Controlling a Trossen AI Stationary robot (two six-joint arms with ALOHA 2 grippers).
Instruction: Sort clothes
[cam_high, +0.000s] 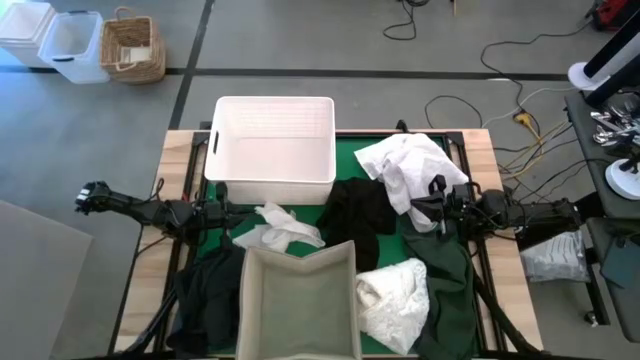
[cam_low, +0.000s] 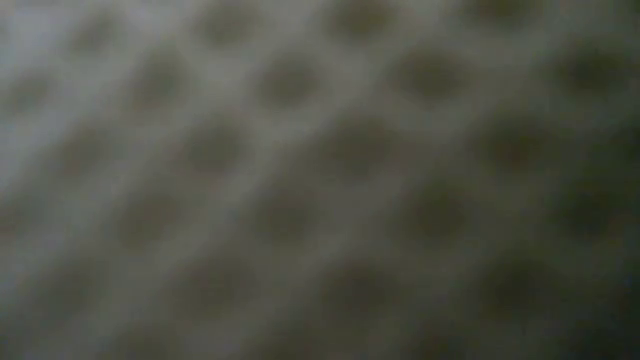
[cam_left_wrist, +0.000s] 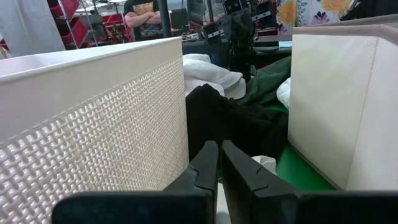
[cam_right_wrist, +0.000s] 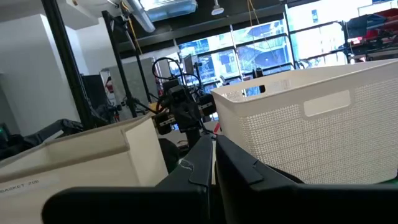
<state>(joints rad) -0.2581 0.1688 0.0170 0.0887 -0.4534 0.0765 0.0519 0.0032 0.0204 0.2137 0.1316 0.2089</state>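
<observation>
In the high view the clothes lie spread on the green mat. A large white garment (cam_high: 405, 165) lies at the far right and a black one (cam_high: 360, 208) in the middle. A small white one (cam_high: 277, 228) lies by the left gripper, and another white one (cam_high: 393, 290) sits near right. Dark green garments lie near left (cam_high: 208, 290) and near right (cam_high: 447, 275). My left gripper (cam_high: 232, 213) (cam_left_wrist: 220, 158) is shut, low between the two bins, just left of the small white garment. My right gripper (cam_high: 428, 205) (cam_right_wrist: 212, 152) is shut above the large white garment's near edge, with no cloth showing between its fingers.
A white plastic basket (cam_high: 270, 150) stands at the far middle of the table and a grey fabric bin (cam_high: 300, 300) at the near middle. The low view is filled by a blurred mesh pattern. More bins and a wicker basket (cam_high: 132, 48) stand on the floor beyond the table.
</observation>
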